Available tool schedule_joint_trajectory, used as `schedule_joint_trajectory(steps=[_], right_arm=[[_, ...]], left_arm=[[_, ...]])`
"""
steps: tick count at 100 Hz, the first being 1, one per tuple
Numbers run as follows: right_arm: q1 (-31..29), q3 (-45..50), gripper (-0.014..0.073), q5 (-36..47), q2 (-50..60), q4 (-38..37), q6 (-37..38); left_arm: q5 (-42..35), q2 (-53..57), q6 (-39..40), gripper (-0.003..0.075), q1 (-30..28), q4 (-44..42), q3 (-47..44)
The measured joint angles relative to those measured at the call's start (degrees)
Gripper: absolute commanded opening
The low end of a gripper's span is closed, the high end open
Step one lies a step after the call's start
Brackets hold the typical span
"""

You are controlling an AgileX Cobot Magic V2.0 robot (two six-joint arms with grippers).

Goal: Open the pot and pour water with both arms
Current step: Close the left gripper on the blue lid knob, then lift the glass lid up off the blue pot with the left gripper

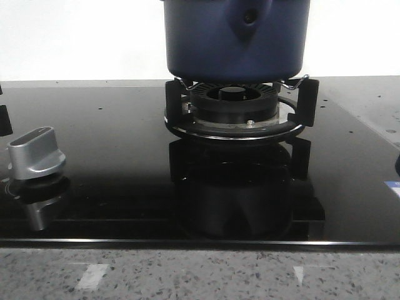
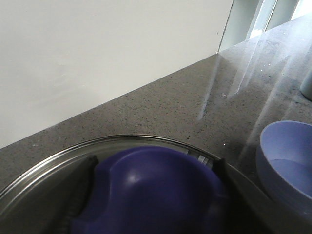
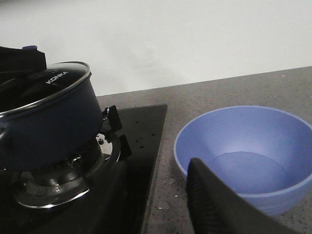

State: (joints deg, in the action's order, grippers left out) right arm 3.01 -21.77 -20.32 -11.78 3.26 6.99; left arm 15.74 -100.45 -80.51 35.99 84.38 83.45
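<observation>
Two steps remain, by my judgement: the pot (image 1: pixel 234 40) sits on the burner (image 1: pixel 234 106) with its lid (image 3: pixel 46 90) on. Left gripper (image 2: pixel 151 195) jaws flank the lid knob (image 2: pixel 146 195), apparently closed on it. Right gripper (image 3: pixel 219 204) near the bowl (image 3: pixel 246 156); jaws' opening unclear.

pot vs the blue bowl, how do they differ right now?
The pot is dark navy with straight sides; the bowl is lighter blue and flares toward its rim. The pot sits raised on the burner grate; the bowl rests on the grey counter beside the hob. The pot is covered by a glass lid; the bowl is open. In the right wrist view the pot looks larger. Both are round and blue.
</observation>
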Motion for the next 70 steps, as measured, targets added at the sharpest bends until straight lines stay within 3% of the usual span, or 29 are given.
schedule_joint_trajectory(steps=[70], right_arm=[[0.00, 0.00, 0.0269, -0.65, 0.00, 0.00, 0.00]], left_arm=[[-0.11, 2.29, 0.44, 0.0209, 0.00, 0.00, -0.34]])
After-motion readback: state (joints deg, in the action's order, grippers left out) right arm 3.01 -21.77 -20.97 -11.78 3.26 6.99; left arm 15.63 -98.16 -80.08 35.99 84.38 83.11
